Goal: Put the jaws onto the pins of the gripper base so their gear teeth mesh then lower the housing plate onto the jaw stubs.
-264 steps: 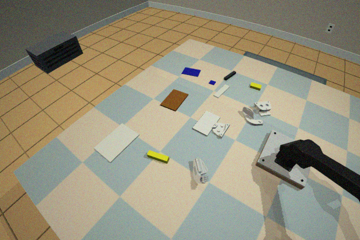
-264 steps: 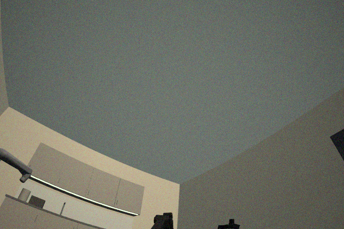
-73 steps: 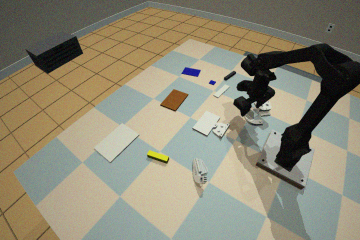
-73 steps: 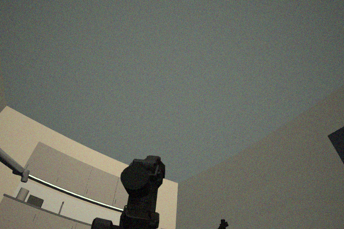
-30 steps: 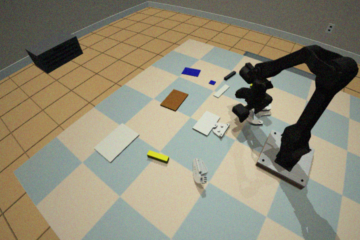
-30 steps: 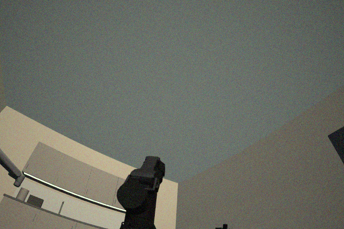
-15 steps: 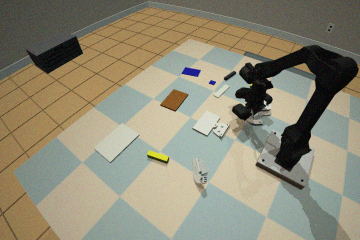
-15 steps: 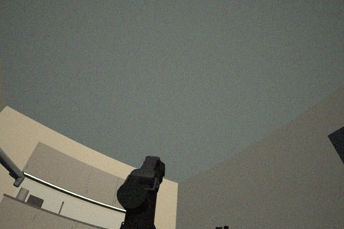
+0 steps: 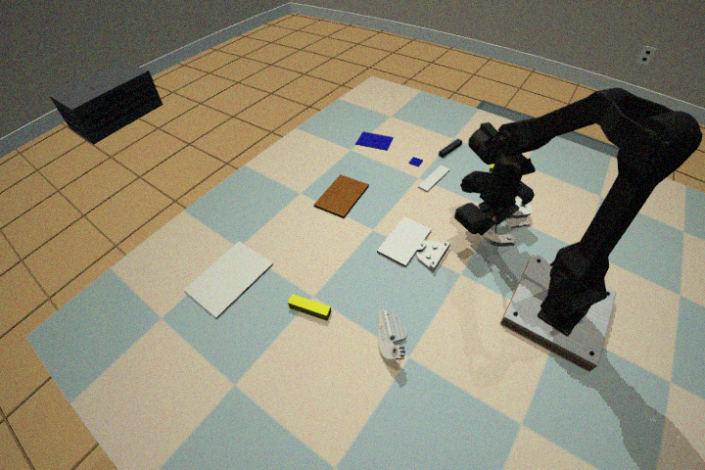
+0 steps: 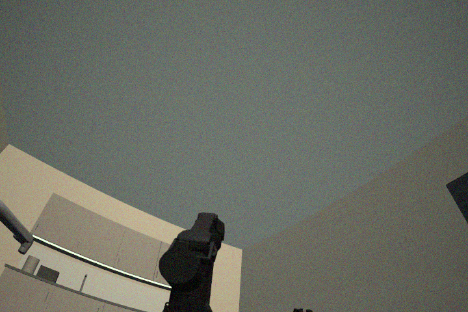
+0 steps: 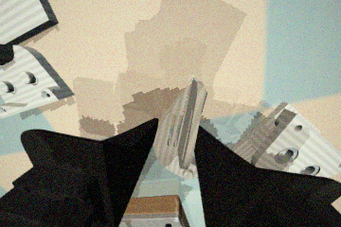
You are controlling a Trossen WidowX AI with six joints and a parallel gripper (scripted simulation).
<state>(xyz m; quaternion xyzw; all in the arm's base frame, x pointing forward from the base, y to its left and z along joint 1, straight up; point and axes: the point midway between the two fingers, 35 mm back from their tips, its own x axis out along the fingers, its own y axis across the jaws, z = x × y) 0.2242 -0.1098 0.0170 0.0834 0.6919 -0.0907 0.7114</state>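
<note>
My gripper [image 9: 495, 222] [image 11: 176, 126] points down and is shut on one pale, toothed jaw [image 9: 501, 240] [image 11: 175, 137]. The jaw stands on its narrow edge between the fingertips, close to the floor mat; I cannot tell whether it touches the mat. The housing plate [image 11: 303, 147], pale with round holes, lies right of my fingers in the wrist view, partly behind one finger. The gripper base [image 9: 433, 254] [image 11: 24, 80], with short pins, lies on the other side, beside a pale rectangular plate. The other jaw [image 9: 391, 334] rests apart in the foreground, with its teeth showing.
The pale rectangular plate [image 9: 403, 241] [image 11: 17, 21] adjoins the gripper base. A yellow bar [image 9: 308, 306], white panel [image 9: 229, 279], brown panel [image 9: 342, 196], blue panel [image 9: 374, 140], small blue square [image 9: 415, 162], white strip [image 9: 434, 178] and black bar [image 9: 450, 148] lie around. The arm's mounting plate [image 9: 522, 302] is close by.
</note>
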